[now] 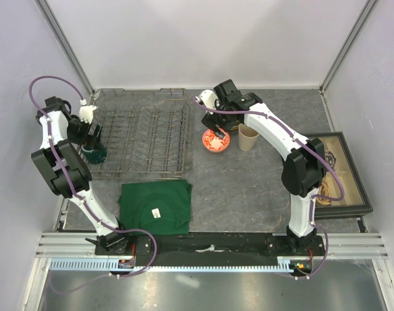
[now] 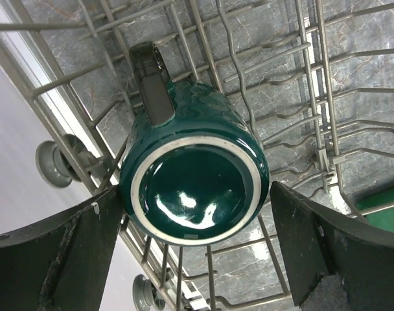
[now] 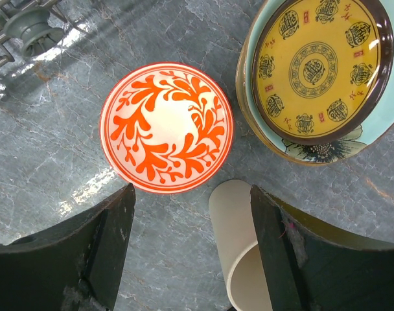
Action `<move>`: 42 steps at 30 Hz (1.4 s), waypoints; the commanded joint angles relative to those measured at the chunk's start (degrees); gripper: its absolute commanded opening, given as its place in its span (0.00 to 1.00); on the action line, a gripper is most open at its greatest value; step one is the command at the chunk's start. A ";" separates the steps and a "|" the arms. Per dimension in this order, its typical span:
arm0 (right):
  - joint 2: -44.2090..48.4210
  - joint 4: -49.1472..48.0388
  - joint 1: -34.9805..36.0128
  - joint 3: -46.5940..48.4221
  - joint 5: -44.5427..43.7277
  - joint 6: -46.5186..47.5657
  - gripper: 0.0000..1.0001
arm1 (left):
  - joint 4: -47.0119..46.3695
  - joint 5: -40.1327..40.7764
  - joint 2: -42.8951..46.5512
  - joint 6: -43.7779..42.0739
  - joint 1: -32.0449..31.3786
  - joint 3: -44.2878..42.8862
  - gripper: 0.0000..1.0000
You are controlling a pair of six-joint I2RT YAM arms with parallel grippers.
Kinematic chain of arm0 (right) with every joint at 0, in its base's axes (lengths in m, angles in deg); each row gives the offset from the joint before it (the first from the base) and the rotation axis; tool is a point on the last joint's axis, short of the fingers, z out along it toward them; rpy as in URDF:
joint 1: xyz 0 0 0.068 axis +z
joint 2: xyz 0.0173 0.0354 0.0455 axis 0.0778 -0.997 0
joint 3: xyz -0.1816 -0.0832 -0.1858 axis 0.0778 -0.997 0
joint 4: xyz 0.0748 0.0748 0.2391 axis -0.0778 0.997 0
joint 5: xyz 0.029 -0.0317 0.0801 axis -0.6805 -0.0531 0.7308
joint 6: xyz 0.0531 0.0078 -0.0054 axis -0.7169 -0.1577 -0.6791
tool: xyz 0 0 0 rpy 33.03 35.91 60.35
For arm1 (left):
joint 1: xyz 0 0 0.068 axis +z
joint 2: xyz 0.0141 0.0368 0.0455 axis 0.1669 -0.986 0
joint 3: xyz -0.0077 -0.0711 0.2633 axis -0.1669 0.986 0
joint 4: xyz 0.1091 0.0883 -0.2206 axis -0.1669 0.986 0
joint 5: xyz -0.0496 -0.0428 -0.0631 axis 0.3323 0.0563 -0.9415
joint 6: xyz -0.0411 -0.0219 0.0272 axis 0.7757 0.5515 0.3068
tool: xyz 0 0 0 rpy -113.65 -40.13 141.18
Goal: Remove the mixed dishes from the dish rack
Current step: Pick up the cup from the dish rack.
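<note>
Nearest us, the white tag [image 1: 156,212] on the green cloth [image 1: 142,197] is too tiny to read. Behind it, the dark green mug [image 2: 194,175] sits bottom-up at the left end of the dish rack [image 1: 151,129]. The left gripper [image 2: 197,194] is wide open either side of it, gripping nothing. Right of the rack, the right gripper [image 3: 192,191] hangs open and empty over the red-and-white bowl [image 3: 166,126], with the beige cup [image 3: 232,214] beside it. We can't read the characters on the yellow plate [image 3: 320,65].

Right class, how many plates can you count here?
3, stacked on the table by the bowl: yellow-and-dark plate on top, pale teal plate beneath, tan-edged plate lowest, mostly hidden.
</note>
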 commanded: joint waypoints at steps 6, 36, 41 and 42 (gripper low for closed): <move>-0.02 -0.94 0.24 -0.55 0.09 -0.43 0.79 | 0.77 -2.70 1.15 -1.62 -2.15 1.13 0.99; -1.69 -0.94 1.12 -0.81 0.00 -0.79 0.80 | -6.70 1.60 -1.48 -1.09 -2.85 4.12 0.99; -1.42 -0.94 1.12 -1.07 -0.26 -0.70 0.80 | -6.79 2.30 -1.83 -1.53 -3.03 4.38 0.99; -1.51 -0.94 1.12 -0.99 -0.26 -0.70 0.80 | -6.71 2.48 -1.92 -1.53 -3.11 4.38 0.99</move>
